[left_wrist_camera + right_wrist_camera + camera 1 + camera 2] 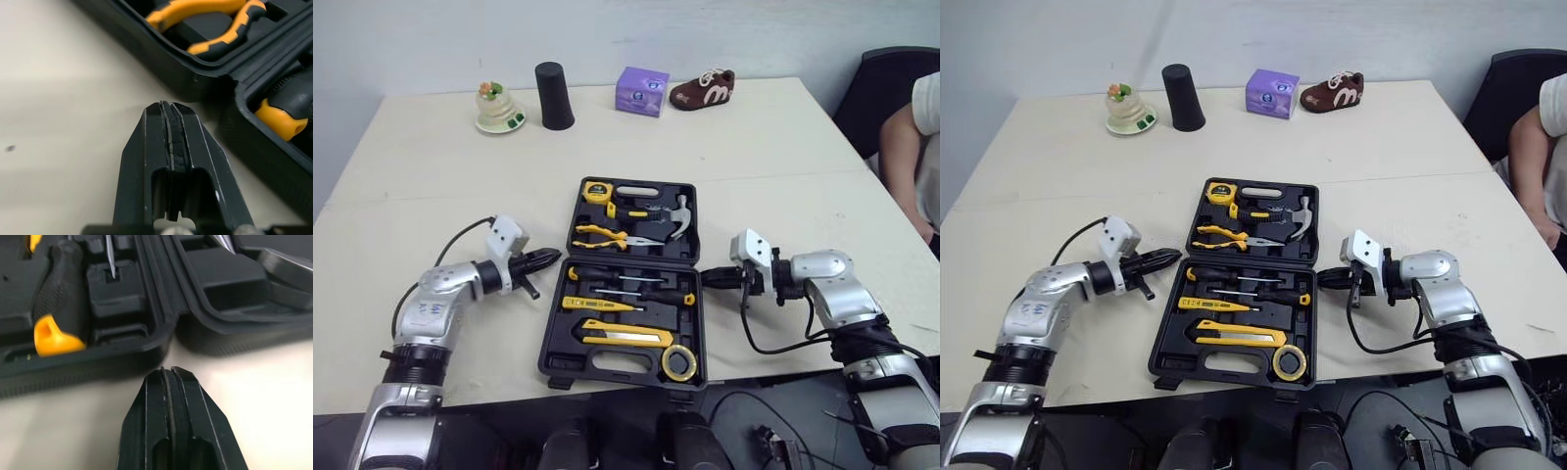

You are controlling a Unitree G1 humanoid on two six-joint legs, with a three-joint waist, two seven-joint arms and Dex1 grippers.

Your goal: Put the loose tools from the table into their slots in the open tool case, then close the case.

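Left eye view has the tool case point(626, 284) lying open near the middle of the table point(783, 147), its two halves flat, the lid half toward 12 o'clock and the base half toward 6 o'clock. The lid half carries a tape measure point(597, 191), yellow-handled pliers point(600, 234) and a hammer point(677, 215). The base half carries screwdrivers point(626, 279), a yellow utility knife point(625, 338) and, at its 5 o'clock corner, a roll of tape point(679, 362). Every tool in sight sits inside the case. The left jaws lie low over the table at the case's 9 o'clock, level with the hinge line and just beside its edge, pressed together with nothing between them; the left wrist view shows them shut, with the pliers' handles beyond. The right jaws point in from 3 o'clock at the same hinge line, likewise pressed together and empty, tips just beside the case wall. Along the table's 12 o'clock edge stand a small ornament point(499, 108), a black cup point(554, 96), a purple box point(641, 90) and a brown shoe point(703, 89). A person's arm point(901, 157) shows at 2 o'clock.
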